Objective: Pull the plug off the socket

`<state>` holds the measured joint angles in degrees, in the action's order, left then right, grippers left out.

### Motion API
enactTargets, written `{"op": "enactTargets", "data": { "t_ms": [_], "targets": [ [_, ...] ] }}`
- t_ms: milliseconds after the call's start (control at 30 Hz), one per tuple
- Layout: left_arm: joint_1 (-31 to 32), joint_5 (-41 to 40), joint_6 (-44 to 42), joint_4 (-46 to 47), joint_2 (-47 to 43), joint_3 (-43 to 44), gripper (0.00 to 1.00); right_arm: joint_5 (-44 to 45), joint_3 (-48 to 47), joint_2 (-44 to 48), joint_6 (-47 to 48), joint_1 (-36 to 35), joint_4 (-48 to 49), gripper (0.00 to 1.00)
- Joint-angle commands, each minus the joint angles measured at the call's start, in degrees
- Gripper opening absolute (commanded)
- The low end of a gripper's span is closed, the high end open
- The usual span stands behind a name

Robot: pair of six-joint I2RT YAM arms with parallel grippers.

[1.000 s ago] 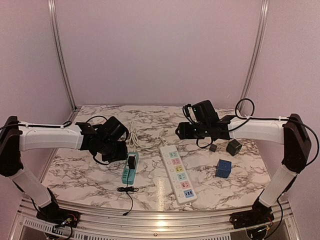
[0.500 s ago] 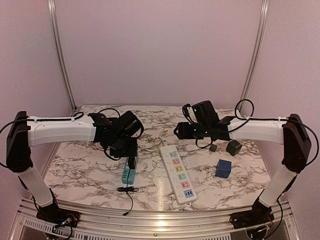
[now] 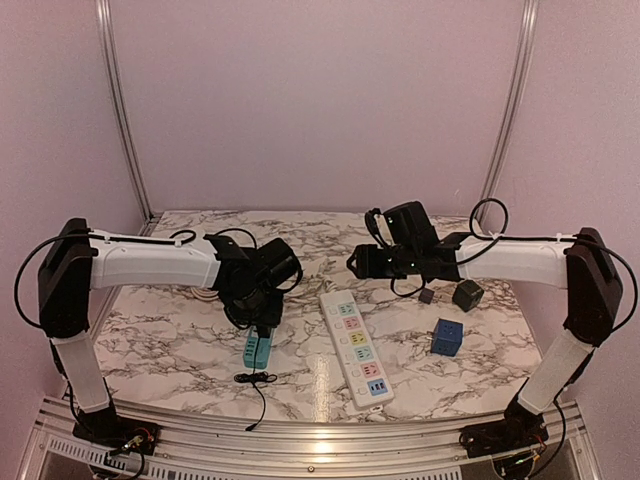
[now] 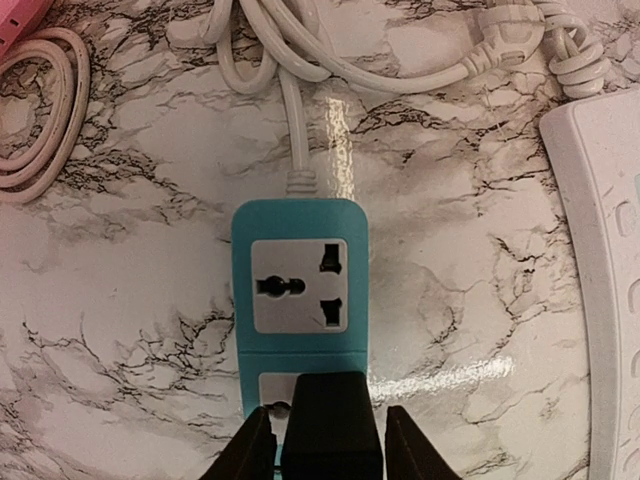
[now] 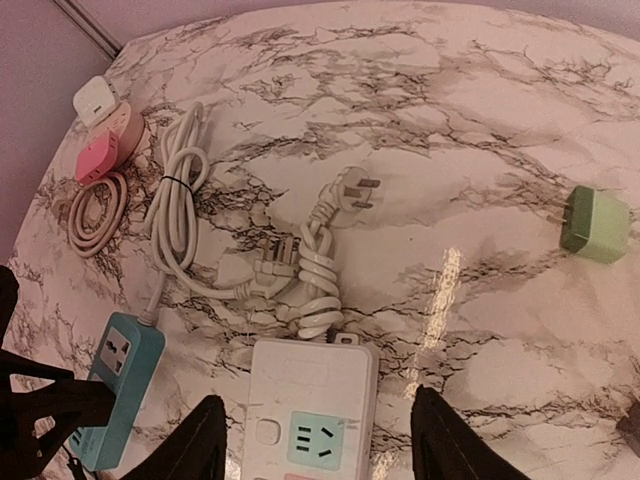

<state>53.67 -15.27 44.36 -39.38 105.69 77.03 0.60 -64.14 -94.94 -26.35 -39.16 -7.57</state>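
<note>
At left, the left gripper straddles the black plug, seated in the teal socket strip, fingers flanking it, apparently for a straight pull; whether it is clamped is unclear. At right, the right gripper hangs open and empty over the white power strip

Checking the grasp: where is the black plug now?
Left wrist view, bottom centre: the black plug sits in the teal power strip's lower socket, between the left hand's fingers.

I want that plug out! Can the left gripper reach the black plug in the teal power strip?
Probably yes: the left gripper straddles the boxy black plug in the teal power strip, with nothing in between.
</note>
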Motion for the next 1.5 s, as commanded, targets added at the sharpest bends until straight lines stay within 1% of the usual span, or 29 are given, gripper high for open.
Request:
{"op": "enactTargets", "data": {
  "t_ms": [0, 133, 200, 300, 333, 433, 533, 567, 733, 833, 867, 1033, 1167, 1233, 1367, 1467],
  "targets": [
    [0.48, 0.46, -1.42, -2.79, 0.63, 0.51, 0.37, 0.26, 0.42, -0.50, -1.22, -0.98, 0.19, 0.60],
    [0.48, 0.62, -2.10, -2.32, 0.02, -0.43, 0.24, 0.60, -0.41, -1.35, -1.43, -1.69, -0.17, 0.60],
    [0.49, 0.59, -2.52, -2.21, -0.56, -0.69, 0.15, 0.88, -1.19, -2.05, -1.34, -2.31, -0.57, 0.60],
    [0.53, 0.12, -3.15, -1.40, -2.02, -1.32, 0.08, 0.04, -2.13, -3.48, -1.96, -2.88, -0.26, 0.60],
    [0.49, -0.14, -3.39, -1.14, -2.49, -1.44, 0.06, -1.94, -2.24, -3.91, -2.22, -3.21, 0.13, 0.60],
    [0.50, -0.70, -4.04, -0.44, -3.48, -1.90, 0.02, -6.31, -1.82, -5.35, -3.40, -3.93, 3.06, 0.61],
    [0.28, 0.03, -4.46, 1.54, -4.89, -2.90, 0.00, -12.98, 0.08, -7.30, -6.95, -4.16, 9.34, 0.64],
    [0.17, 0.63, -4.63, 2.43, -5.44, -3.31, 0.00, -13.78, 0.30, -8.00, -7.81, -4.40, 11.14, 0.64],
    [-0.67, 3.33, -5.16, 7.46, -7.91, -5.71, 0.00, -10.35, -4.20, -12.03, -7.63, -8.53, 9.47, 0.67],
    [-0.79, 4.66, -6.03, 8.69, -7.46, -6.06, 0.00, -12.98, -6.25, -15.01, -9.52, -9.55, 11.49, 0.63],
    [-0.84, 5.01, -6.21, 9.03, -7.21, -6.23, 0.00, -14.52, -6.41, -16.03, -10.43, -9.63, 12.93, 0.60],
    [-0.80, 6.49, -6.30, 10.74, -6.95, -7.31, 0.00, -22.78, -7.91, -22.49, -15.08, -9.71, 20.24, 0.37],
    [-0.79, 6.90, -6.39, 11.31, -7.00, -7.80, 0.00, -25.59, -7.54, -25.17, -18.40, -9.67, 25.69, 0.26],
    [-0.80, 7.00, -6.57, 11.45, -6.97, -7.88, 0.00, -25.96, -7.07, -25.64, -19.72, -9.65, 27.90, 0.24],
    [-0.80, 7.37, -6.66, 12.55, -6.83, -8.11, 0.00, -25.80, -6.90, -25.72, -20.63, -9.63, 30.04, 0.24],
    [-0.69, 8.40, -6.57, 13.46, -6.44, -8.07, 0.00, -27.33, -7.68, -26.92, -21.81, -9.77, 31.98, 0.24]
  ]
}}
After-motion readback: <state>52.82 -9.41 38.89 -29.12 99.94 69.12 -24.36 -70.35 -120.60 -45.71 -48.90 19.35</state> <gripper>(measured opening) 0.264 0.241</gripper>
